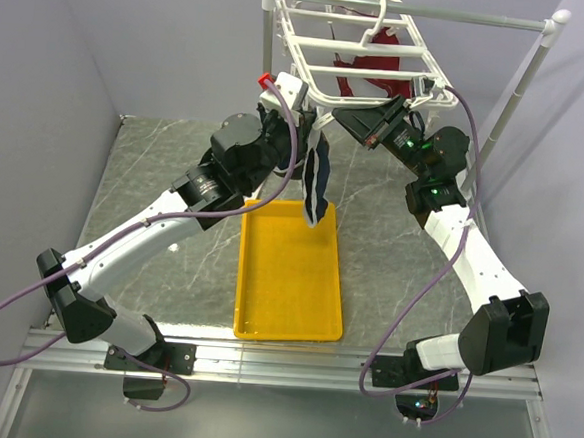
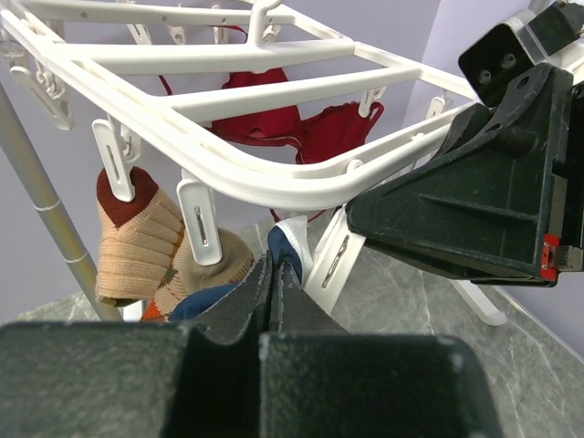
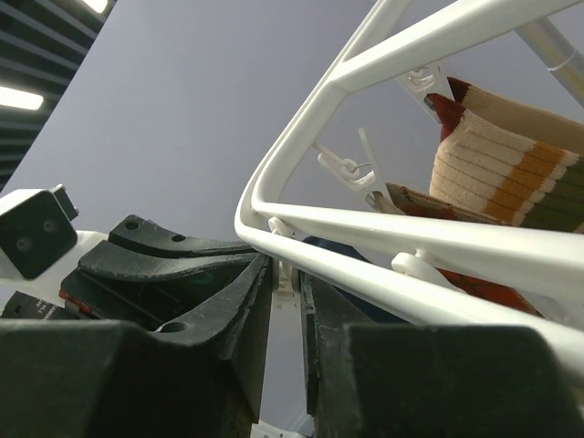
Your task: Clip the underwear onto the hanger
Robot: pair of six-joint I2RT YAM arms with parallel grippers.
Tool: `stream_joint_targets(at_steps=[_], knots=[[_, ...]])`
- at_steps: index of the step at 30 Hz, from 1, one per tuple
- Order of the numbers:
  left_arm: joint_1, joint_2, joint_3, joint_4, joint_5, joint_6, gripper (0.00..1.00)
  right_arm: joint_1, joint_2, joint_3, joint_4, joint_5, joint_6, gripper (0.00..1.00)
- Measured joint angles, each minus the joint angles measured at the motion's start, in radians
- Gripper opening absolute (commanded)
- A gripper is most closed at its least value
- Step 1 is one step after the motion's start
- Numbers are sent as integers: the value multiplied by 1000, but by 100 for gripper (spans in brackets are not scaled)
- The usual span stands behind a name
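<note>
- Left end effector (image 2: pixel 274 278) clenched on the underwear (image 1: pixel 316 186), holding its top edge just under the hanger (image 1: pixel 356 49) rim; the rest hangs down toward the yellow tray (image 1: pixel 287 289)
- right end effector (image 3: pixel 286 283) pinches a clip (image 3: pixel 284 260) on that rim
- step in hand, I judge: feeding fabric into the clip; the next move calls for the right end effector to ease its squeeze so the clip bites before the left releases
- no brand or writing legible

No lettering, number, brand or sign is showing clearly enough to read in any of the three views. The hanger (image 1: pixel 356 49), the underwear (image 1: pixel 316 186) and the yellow tray (image 1: pixel 288 279) are all showing plain, unprinted surfaces.
</note>
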Motion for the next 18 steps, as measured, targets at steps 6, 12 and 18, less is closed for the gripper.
stream_joint_targets(at_steps=[6, 12, 18], knots=[[3, -1, -2, -3, 6, 0, 0, 0, 0, 0, -5, -1, -1, 37], [10, -6, -13, -14, 11, 0, 0, 0, 0, 0, -6, -2, -3, 51], [15, -6, -19, -24, 14, -1, 0, 1, 0, 1, -6, -4, 1, 70]])
